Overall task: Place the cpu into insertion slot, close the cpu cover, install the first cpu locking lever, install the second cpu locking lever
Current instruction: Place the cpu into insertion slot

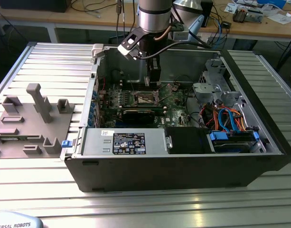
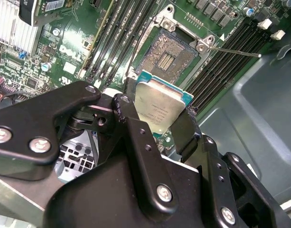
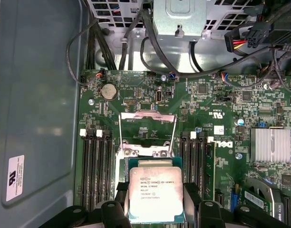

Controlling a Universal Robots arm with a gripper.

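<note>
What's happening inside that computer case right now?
The arm's black gripper is shut on the small square silver-topped cpu, holding it above the green motherboard close to the dark square insertion slot, whose contact field lies bare. The thin silver-framed cpu cover stands open. The chip is not seated yet.

Silver cpu (image 2: 159, 110) aloft, near uncovered insertion slot (image 2: 167, 58)

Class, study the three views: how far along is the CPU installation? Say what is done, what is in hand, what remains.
Done: the cpu is picked up, and the cpu cover stands open. In hand: the gripper has its fingers clamped on the cpu above the insertion slot, which is empty. Left: seating the chip, closing the cover, both locking levers; one lever juts free beside the slot.
</note>
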